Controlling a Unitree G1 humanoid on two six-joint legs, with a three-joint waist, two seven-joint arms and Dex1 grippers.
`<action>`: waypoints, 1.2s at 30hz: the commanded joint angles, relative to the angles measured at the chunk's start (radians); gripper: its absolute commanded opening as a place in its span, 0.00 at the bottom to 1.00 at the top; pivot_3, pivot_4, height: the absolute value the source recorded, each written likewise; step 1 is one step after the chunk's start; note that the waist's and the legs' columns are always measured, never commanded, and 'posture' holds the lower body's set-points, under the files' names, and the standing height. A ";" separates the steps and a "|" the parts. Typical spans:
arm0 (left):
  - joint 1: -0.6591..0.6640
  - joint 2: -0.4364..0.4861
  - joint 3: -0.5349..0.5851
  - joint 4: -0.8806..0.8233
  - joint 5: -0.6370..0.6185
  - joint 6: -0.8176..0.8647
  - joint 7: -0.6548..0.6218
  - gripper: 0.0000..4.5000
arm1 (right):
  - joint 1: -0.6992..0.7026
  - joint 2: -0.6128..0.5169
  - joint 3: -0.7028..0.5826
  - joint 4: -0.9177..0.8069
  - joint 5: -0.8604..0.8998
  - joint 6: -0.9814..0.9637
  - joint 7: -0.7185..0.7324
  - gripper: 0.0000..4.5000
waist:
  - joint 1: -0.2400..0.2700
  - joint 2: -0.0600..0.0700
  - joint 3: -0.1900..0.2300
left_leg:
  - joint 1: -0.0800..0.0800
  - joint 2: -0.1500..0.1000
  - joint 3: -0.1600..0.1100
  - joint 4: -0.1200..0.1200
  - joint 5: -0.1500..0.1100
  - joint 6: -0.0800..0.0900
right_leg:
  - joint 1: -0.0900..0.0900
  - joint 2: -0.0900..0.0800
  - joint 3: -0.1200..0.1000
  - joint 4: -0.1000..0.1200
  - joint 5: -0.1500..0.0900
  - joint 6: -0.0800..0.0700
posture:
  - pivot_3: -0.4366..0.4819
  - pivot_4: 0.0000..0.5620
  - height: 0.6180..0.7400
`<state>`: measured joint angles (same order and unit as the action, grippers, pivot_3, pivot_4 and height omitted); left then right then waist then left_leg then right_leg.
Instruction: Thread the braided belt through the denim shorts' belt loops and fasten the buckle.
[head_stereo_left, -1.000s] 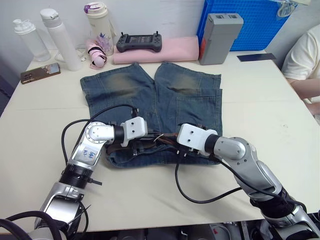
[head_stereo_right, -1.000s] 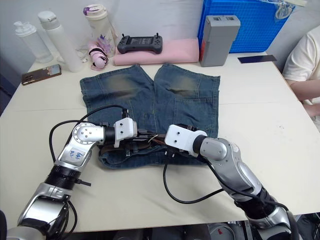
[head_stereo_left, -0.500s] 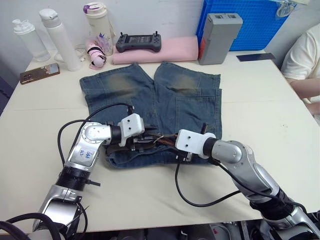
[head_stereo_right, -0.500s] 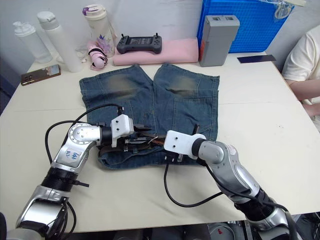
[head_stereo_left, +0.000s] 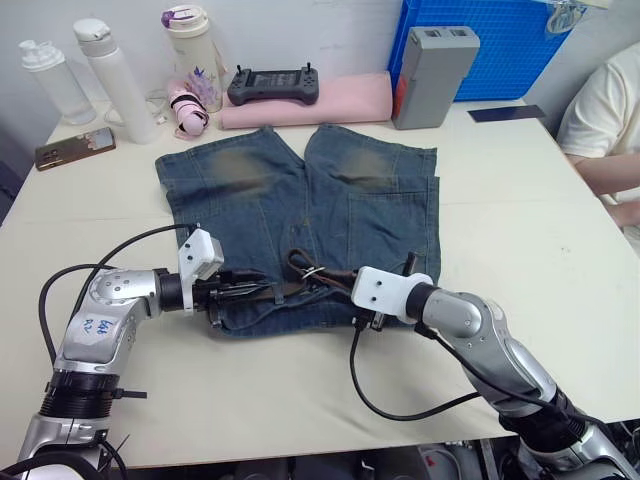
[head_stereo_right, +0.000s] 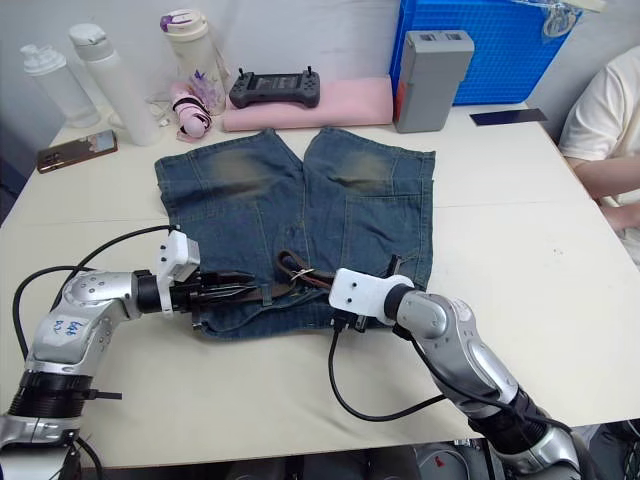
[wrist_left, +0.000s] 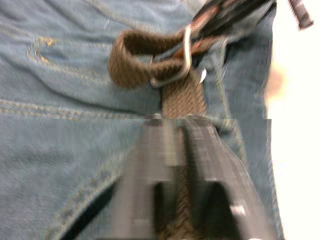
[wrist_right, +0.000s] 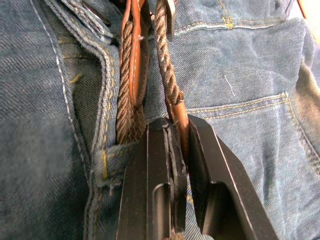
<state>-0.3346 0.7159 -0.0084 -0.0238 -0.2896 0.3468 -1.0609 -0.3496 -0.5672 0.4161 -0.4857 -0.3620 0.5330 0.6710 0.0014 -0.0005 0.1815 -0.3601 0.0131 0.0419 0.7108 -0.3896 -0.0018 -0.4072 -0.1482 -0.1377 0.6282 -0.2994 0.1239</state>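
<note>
Right end effector pinches the belt (head_stereo_left: 325, 277) at the shorts' (head_stereo_left: 300, 200) waistband, left (head_stereo_left: 232, 289) is closing over it; buckle (wrist_left: 175, 60) between them

denim shorts (head_stereo_left: 300, 215): 1 | braided belt (head_stereo_left: 320, 278): 1 | bottles (head_stereo_left: 110, 75): 3 | phone (head_stereo_left: 74, 149): 1 | controller (head_stereo_left: 273, 84): 1 | blue crate (head_stereo_left: 500, 45): 1

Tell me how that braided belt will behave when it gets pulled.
Probably floppy: the braided belt curls into a loose loop by the buckle. Its leather end likely grips well between the jaws of the right gripper. Pulling may drag the denim shorts, since it runs along the waistband.
</note>
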 joint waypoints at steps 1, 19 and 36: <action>0.037 0.023 -0.082 0.057 0.136 -0.098 0.036 0.02 | 0.048 -0.035 -0.094 -0.092 0.009 -0.051 -0.017 0.00 | 0.000 0.000 0.000 | 0.000 0.000 0.000 0.000 0.000 0.000 | 0.000 0.000 0.000 0.000 0.000 0.000 | 0.48 0.27 0.71; 0.058 0.031 -0.141 0.082 0.194 -0.206 0.051 0.02 | 0.292 -0.232 -0.325 -0.034 -0.028 -0.136 -0.049 0.00 | 0.025 0.004 -0.003 | 0.010 0.000 0.001 -0.002 -0.001 0.002 | 0.011 -0.001 0.001 -0.002 0.000 0.000 | 0.48 0.27 0.71; 0.066 0.056 -0.125 0.065 0.183 -0.242 0.047 0.00 | 0.349 -0.169 -0.442 -0.221 0.165 -0.259 0.012 0.98 | 0.020 0.004 -0.004 | 0.010 0.001 0.001 -0.003 -0.001 0.002 | 0.011 0.000 0.001 -0.003 0.000 0.000 | 0.48 0.27 0.71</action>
<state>-0.2986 0.7533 -0.1064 0.0063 -0.1484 0.0922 -1.0022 -0.0059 -0.7401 0.0156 -0.6313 -0.2464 0.3413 0.6711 0.0216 0.0035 0.1770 -0.3501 0.0137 0.0429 0.7072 -0.3904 -0.0002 -0.3965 -0.1481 -0.1368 0.6250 -0.2993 0.1240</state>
